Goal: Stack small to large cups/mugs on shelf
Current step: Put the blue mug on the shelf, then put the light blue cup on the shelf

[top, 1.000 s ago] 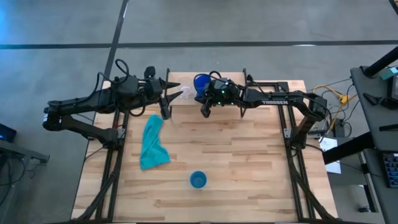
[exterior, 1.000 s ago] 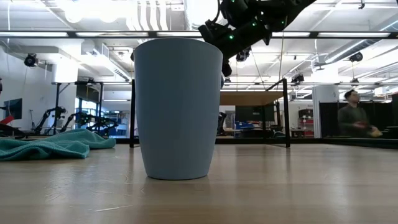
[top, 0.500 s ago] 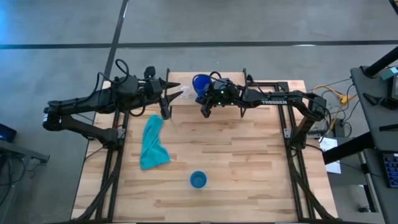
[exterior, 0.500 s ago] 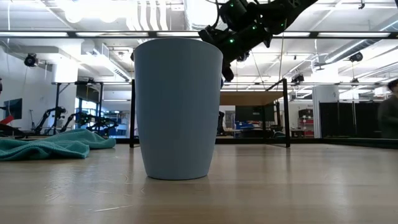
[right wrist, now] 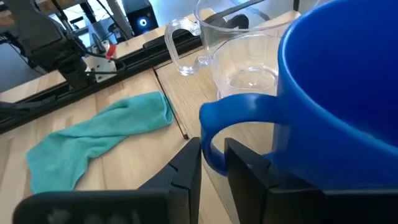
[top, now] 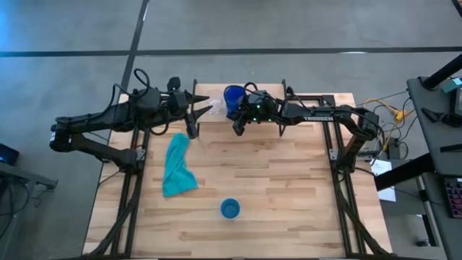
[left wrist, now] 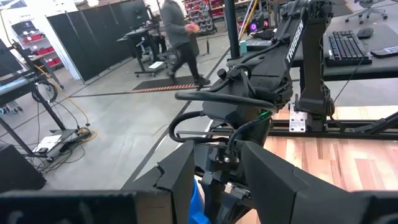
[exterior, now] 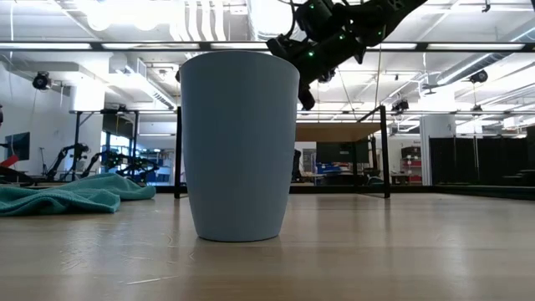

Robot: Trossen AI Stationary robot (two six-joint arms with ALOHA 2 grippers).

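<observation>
Letting go of the handle of the dark blue mug [right wrist: 336, 93], the right gripper [right wrist: 212, 163] has its fingers opening around it at the far edge of the table [top: 289, 188], over the shelf [top: 209, 92]. The glass cup [right wrist: 239, 53] stands just beside the mug. The left gripper [top: 193, 114] waits near the glass cup; its claw is partly open. The light blue cup [top: 229, 209] stands alone near the front edge, well apart from the teal cloth [top: 177, 166].
</observation>
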